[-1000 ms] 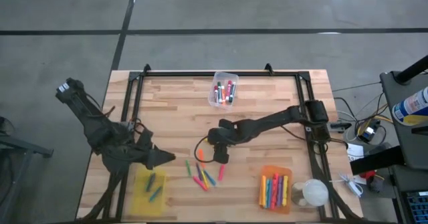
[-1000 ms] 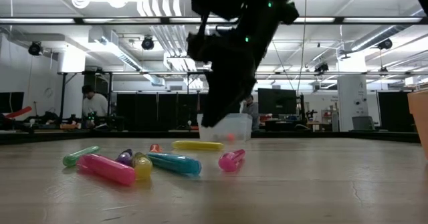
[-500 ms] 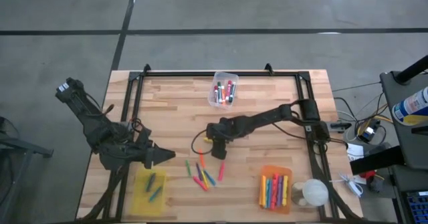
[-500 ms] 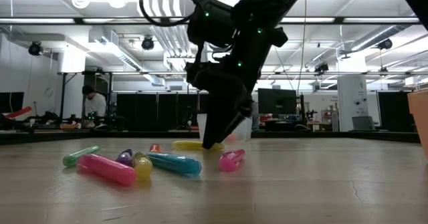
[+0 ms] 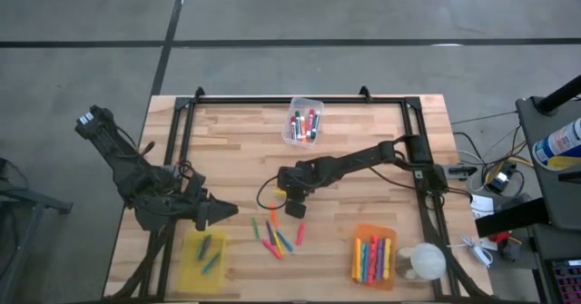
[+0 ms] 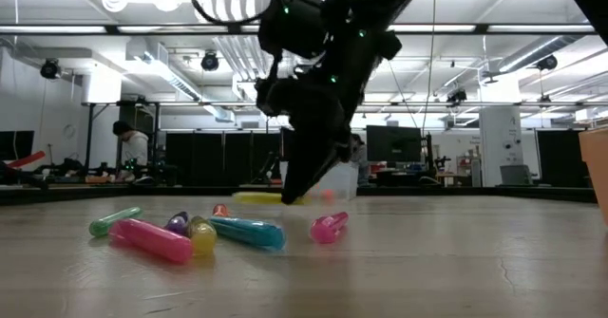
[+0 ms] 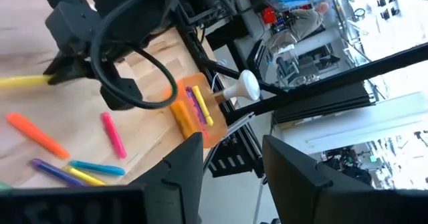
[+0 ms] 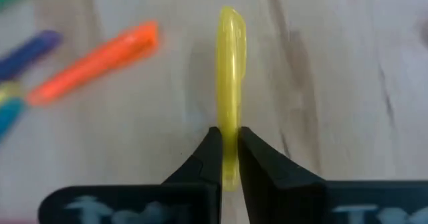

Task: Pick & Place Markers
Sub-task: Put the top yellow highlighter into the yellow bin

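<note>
While the right gripper [image 8: 228,158] pinches a yellow marker [image 8: 231,83] between its dark fingers [image 8: 206,158], clamped tight on it just above the wooden table [image 5: 363,132], the low view shows that marker held level and clear of the boards, beside the loose scatter. That scatter of markers [image 5: 275,236] lies near the table's front middle: pink, orange, green, blue, yellow, with a fat pink marker [image 6: 152,239] and a teal marker [image 6: 249,232] nearest the low camera.

Now the containers! At the back edge sits a clear bin [image 5: 304,121] with a handful of red, pink and dark markers inside. Front right, an orange bin [image 5: 374,255] holds a row of pens laid side by side, yellow, orange, pink, red and blue among them, with a round pale lid or cup [image 5: 421,262] just beside it. Front left, a yellow bin [image 5: 202,257] carries a few green and blue ones.

Over by that yellow bin hangs the left gripper [image 5: 225,211], jaws spread apart and holding nothing.
</note>
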Robot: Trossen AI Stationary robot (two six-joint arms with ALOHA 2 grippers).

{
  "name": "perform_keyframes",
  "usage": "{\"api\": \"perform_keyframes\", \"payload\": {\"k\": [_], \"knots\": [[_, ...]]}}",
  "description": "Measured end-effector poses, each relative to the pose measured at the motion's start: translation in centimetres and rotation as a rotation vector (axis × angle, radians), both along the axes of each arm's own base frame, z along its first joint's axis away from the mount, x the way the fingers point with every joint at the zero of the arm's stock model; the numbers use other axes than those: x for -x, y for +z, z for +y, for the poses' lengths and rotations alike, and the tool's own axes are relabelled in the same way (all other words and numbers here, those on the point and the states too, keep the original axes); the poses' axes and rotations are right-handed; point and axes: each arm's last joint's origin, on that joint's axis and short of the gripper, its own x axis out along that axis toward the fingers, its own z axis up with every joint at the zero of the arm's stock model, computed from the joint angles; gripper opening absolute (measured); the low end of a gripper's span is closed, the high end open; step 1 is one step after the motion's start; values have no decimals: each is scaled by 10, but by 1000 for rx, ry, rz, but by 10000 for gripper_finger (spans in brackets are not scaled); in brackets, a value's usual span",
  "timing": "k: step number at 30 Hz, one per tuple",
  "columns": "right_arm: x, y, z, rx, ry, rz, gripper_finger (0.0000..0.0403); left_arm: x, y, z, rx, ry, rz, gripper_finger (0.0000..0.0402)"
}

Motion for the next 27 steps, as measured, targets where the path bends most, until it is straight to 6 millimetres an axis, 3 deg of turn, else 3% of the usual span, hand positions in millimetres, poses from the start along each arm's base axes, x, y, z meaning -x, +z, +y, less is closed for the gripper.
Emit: {"api": "perform_keyframes", "payload": {"k": [7,20,27], "knots": [[-12,30,2,-20,-1,-55,24,0,0,1,-53,3,-1,147],[-23,133,28,-52,63,-243,23,0,1,4,-392,57,-7,147],[-21,176,48,-17,84,-315,23,1,3,8,-543,156,0,147]]}}
